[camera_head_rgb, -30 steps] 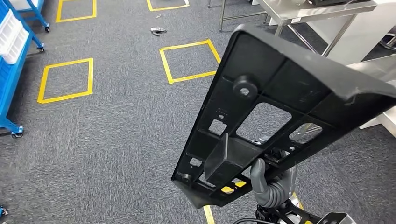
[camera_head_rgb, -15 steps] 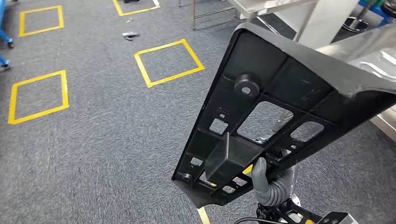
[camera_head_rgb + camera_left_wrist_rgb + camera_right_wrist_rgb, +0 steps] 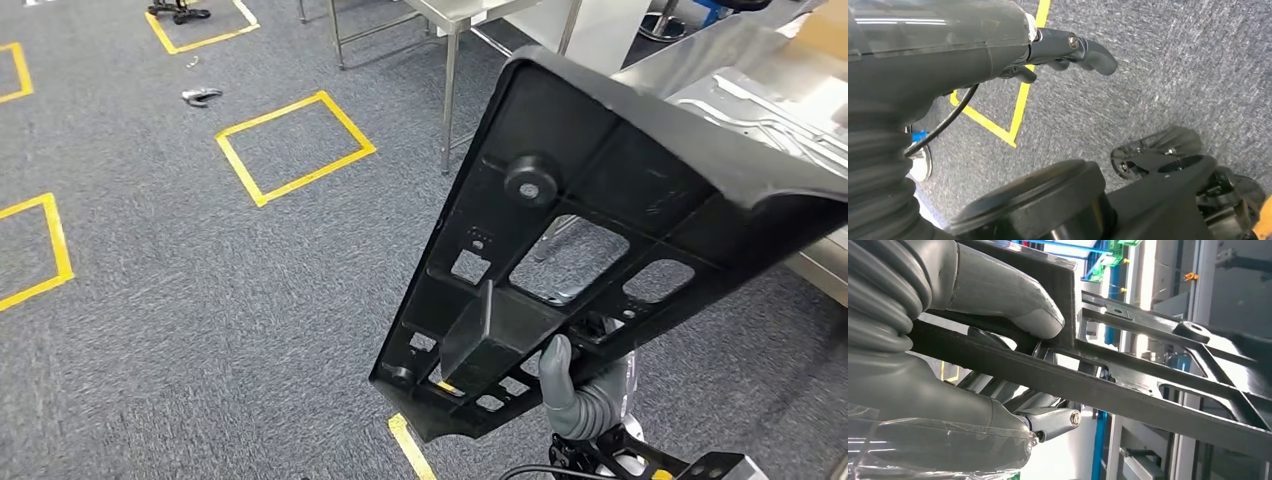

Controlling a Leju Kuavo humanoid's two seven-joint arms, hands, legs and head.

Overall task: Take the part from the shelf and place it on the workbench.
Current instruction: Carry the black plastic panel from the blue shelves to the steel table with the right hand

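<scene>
A large black plastic part (image 3: pixel 600 200), a ribbed panel with cut-out windows, stands tilted up in front of me in the head view. My right hand (image 3: pixel 580 395) grips it at its lower edge from beneath. In the right wrist view the grey thumb (image 3: pixel 1013 305) presses on a rib of the part (image 3: pixel 1158 400), with the fingers wrapped under it. The steel workbench (image 3: pixel 690 65) lies beyond the part at the upper right. My left hand (image 3: pixel 1068 50) hangs over the carpet and holds nothing, its fingers loosely extended.
Grey carpet carries yellow tape squares (image 3: pixel 295 145). A steel-legged table (image 3: pixel 450 60) stands at the back centre. A small metal object (image 3: pixel 200 95) lies on the floor at the far left. A brown box (image 3: pixel 825 25) and metal sheet pieces (image 3: pixel 770 115) sit on the workbench.
The camera has turned right: floor squares slid left, the blue racks left the picture, and the workbench surface came in at the upper right. The part stays in my right hand.
</scene>
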